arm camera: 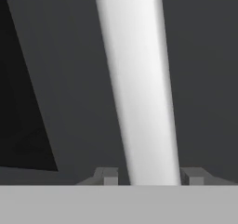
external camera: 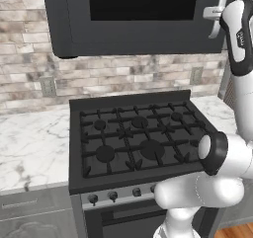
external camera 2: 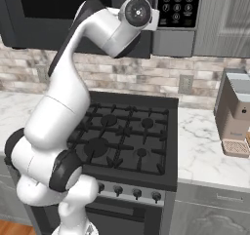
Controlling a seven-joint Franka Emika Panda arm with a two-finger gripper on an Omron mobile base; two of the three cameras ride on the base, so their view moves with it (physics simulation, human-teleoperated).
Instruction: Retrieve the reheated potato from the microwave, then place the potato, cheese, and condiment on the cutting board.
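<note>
Fingers [arm camera: 148,176] astride microwave [external camera: 133,29] handle [arm camera: 139,88]; keypad [external camera 2: 178,5] digits readable.

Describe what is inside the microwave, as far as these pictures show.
Nothing inside shows: the microwave door is shut and its window dark. The tool straddles the silver handle.

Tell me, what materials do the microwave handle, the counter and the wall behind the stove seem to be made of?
The microwave handle looks like brushed silver metal: pale, smooth, with a soft sheen. The counter looks like polished white marble, with grey veins. The wall seems to be rough stone or brick tile, in mixed grey and tan blocks with visible joints. As the scene is rendered, these are only appearances.
</note>
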